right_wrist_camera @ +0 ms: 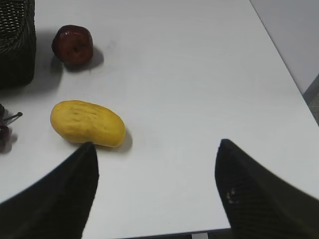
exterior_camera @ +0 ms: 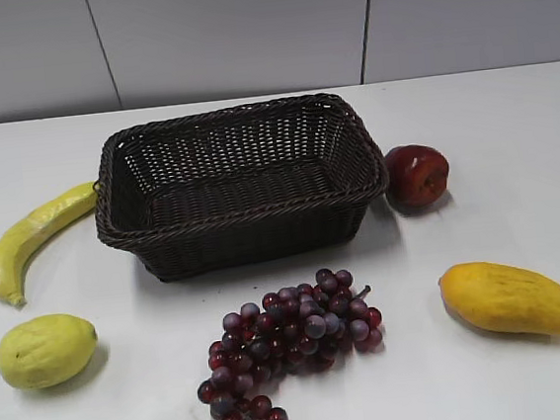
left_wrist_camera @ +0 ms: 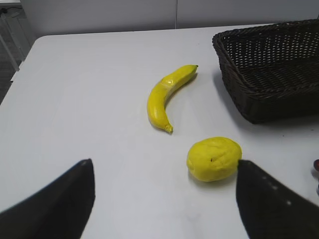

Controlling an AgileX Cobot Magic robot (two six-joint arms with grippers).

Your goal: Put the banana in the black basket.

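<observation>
The banana (exterior_camera: 30, 239) lies on the white table just left of the black basket (exterior_camera: 246, 213); its far tip is close to the basket's left rim. It also shows in the left wrist view (left_wrist_camera: 167, 96), with the basket (left_wrist_camera: 269, 74) to its right. The basket is empty. My left gripper (left_wrist_camera: 163, 162) is open and empty, hovering nearer the table's front than the banana and beside the lemon (left_wrist_camera: 214, 159). My right gripper (right_wrist_camera: 155, 144) is open and empty near the table's front right edge. Neither gripper shows in the exterior view.
A lemon (exterior_camera: 45, 350) sits at front left. A bunch of dark red grapes (exterior_camera: 288, 343) lies in front of the basket. A mango (exterior_camera: 510, 298) is at front right and a red apple (exterior_camera: 416, 174) right of the basket.
</observation>
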